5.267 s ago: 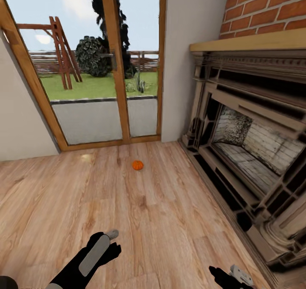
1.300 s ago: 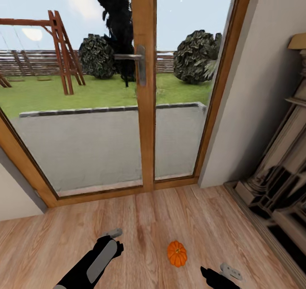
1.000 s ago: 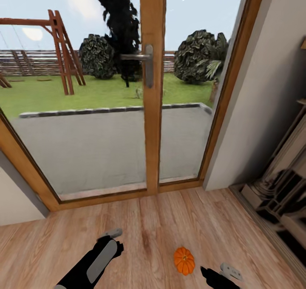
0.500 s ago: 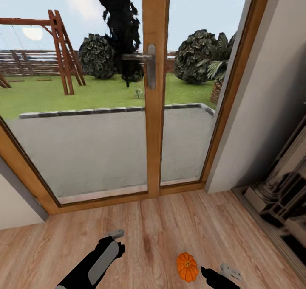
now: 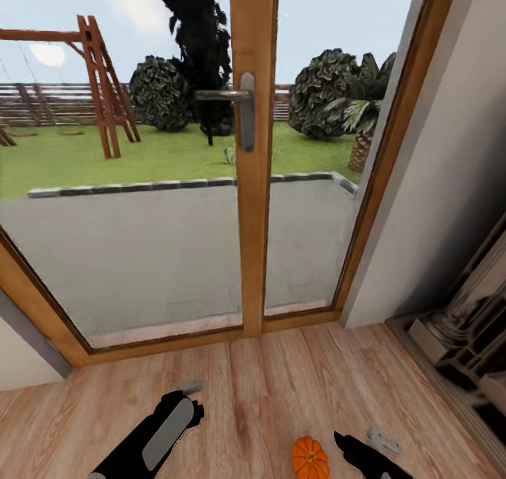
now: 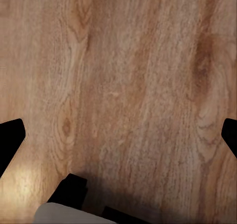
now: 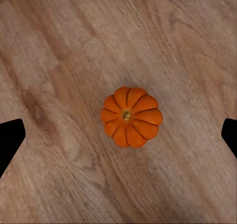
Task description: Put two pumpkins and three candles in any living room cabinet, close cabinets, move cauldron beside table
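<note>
So this looks like the pick-up stage for one of the pumpkins, nothing grabbed so far. Going left to right in the head view: the left gripper (image 5: 184, 393) hangs low over bare wood floor (image 5: 253, 387) with nothing near it, and its wrist view shows the two dark fingertips (image 6: 11, 140) at opposite edges of the picture, so it's spread wide and empty. Behind it is the glass patio door (image 5: 249, 183) with its wooden frame and metal handle, lawn and swing set outside. Then, near the bottom edge, the pumpkin (image 5: 310, 458) sits on the floor just beside the right gripper (image 5: 362, 440), a bit to that gripper's left, not touching it. From the right wrist view the pumpkin (image 7: 131, 116) is almost dead centre between the fingertips (image 7: 12, 137), which sit far apart at the picture's sides, so that one's wide open too and looking straight down at it. The fireplace surround (image 5: 464, 324) is off at the far right. The pumpkin itself is small, squat, bright orange, ribbed, stem-up, sitting upright and flat. My guess for the next move: drop the right arm straight down, keep the pumpkin centred, and close across the ribs. It's round, so an off-centre pinch could squirt it away.
</note>
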You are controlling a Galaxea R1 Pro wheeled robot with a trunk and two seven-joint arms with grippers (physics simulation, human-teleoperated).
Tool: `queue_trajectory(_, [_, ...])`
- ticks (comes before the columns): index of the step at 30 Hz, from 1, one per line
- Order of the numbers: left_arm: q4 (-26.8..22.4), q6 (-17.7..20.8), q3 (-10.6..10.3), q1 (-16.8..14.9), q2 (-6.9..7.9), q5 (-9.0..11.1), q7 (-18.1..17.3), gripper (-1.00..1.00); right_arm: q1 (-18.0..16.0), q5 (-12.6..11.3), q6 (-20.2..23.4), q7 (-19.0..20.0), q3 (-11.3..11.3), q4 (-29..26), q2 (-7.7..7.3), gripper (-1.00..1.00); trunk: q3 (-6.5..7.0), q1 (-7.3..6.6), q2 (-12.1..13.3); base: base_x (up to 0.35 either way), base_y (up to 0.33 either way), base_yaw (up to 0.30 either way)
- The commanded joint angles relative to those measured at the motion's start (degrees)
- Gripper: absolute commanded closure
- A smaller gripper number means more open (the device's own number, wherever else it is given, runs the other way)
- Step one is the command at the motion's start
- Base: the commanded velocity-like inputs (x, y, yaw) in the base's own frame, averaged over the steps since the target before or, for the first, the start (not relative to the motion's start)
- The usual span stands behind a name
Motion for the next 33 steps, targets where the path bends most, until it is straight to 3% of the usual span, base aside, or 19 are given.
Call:
queue_trajectory(1, [-0.42,0.46,0.09,-0.05,0.4,0.67,0.76,-1.0,-0.35,-0.71,0.51,0.33,-0.09,-0.4,-0.39,-1.0,-0.05,-0.01,-0.02,0.0,0.0,0.0])
queue_trajectory(3, [-1.06,1.12,0.45,-0.23,0.38,1.27,1.4,-1.0,-1.01,-1.35,0.48,0.98,-0.75,-1.05,-0.36,-1.0,-0.05,-0.01,-0.02,0.0,0.0,0.0])
queue_trajectory(7, [-2.33,2.34,-0.88,-0.37,-0.92,0.04,0.08,-1.0,-2.31,-2.65,-0.8,0.32,-2.01,-2.35,0.9,-1.0,-0.05,-0.01,-0.02,0.0,0.0,0.0])
queue_trajectory(12, [-3.93,3.86,-2.46,-0.39,-2.55,-1.43,-0.59,-1.0,-3.95,-3.86,-2.41,-1.29,-3.62,-3.98,0.93,-1.0,-0.77,0.87,-1.63,0.0,0.0,0.0])
queue_trajectory(17, [-5.53,5.41,-1.0,-0.39,-4.15,-2.96,-0.94,-1.0,-5.57,-4.09,-2.7,-1.69,-5.24,-5.6,0.54,-1.0,-1.67,1.97,-3.63,0.0,0.0,0.0])
queue_trajectory(23, [-7.44,7.33,0.92,-0.44,-4.09,-4.04,-1.53,-1.0,-7.52,-4.03,-0.78,-2.07,-7.16,-7.54,0.58,-1.0,-2.75,3.29,-6.04,0.0,0.0,0.0])
queue_trajectory(24, [-10.12,17.53,16.03,-0.47,-4.09,-4.02,-1.55,-1.0,-10.49,-4.03,13.64,-2.09,-10.2,-9.24,0.56,-1.0,-2.93,3.51,-6.44,0.0,0.0,0.0])
queue_trajectory(29, [-10.26,21.75,18.8,-0.87,-3.01,-3.74,-1.59,-1.0,-11.81,-4.71,18.38,-2.23,-10.27,-9.04,0.48,-1.0,-3.82,4.61,-8.45,0.0,0.0,0.0])
queue_trajectory(30, [-10.64,23.27,19.92,-0.9,-2.82,-3.68,-1.59,-1.0,-12.3,-4.78,21.26,-2.27,-10.81,-8.93,0.48,-1.0,-4.0,4.83,-8.85,0.0,0.0,0.0])
queue_trajectory(32, [-10.85,25.1,21.07,-0.91,-2.73,-3.64,-1.59,-1.0,-12.51,-4.85,23.76,-2.25,-13.47,-8.88,0.55,-1.0,-4.36,5.27,-9.65,0.0,0.0,0.0])
queue_trajectory(33, [-10.93,26.31,21.95,-0.92,-2.7,-3.64,-1.59,-1.0,-12.59,-4.84,25.44,-2.25,-17.12,-8.86,0.61,-1.0,-4.54,5.49,-10.05,0.0,0.0,0.0])
